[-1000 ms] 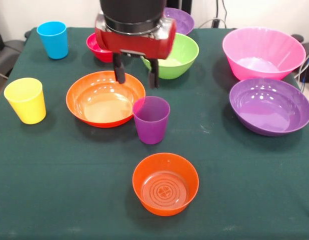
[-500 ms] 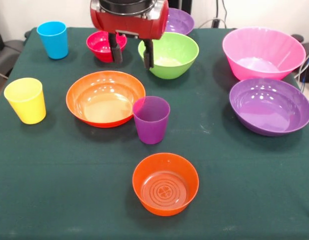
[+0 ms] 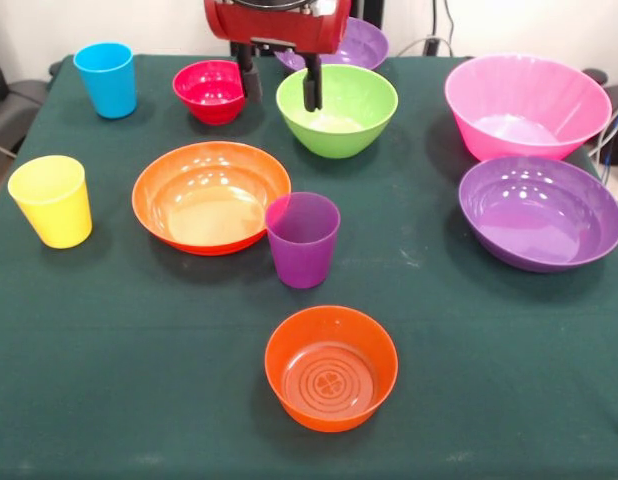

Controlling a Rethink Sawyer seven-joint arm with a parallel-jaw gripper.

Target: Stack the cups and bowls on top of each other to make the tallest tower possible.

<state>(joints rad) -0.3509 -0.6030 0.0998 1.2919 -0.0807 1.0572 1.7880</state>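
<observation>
Closest to you, the small orange bowl sits alone on the green desk. Nothing is stacked on it.

A bit farther back, the purple cup stands upright. Its rim sits just beside the right edge of the wide orange bowl, so close you cannot tell if they touch. Off to the left, the yellow cup stands by itself near the desk's edge. On the right, a purple bowl rests open side up, and the big pink bowl sits just behind it.

Farther back, you see the lime green bowl in the middle, the small red bowl to its left, and the blue cup in the far left corner. The second purple bowl is at the very back, partly hidden by the red arm.

Your pincer hangs up high at the top. Its two dark fingers are spread apart and hold nothing. One finger hangs in front of the green bowl's rim, the other by the red bowl.

No tower is built; every cup and bowl sits alone.
</observation>
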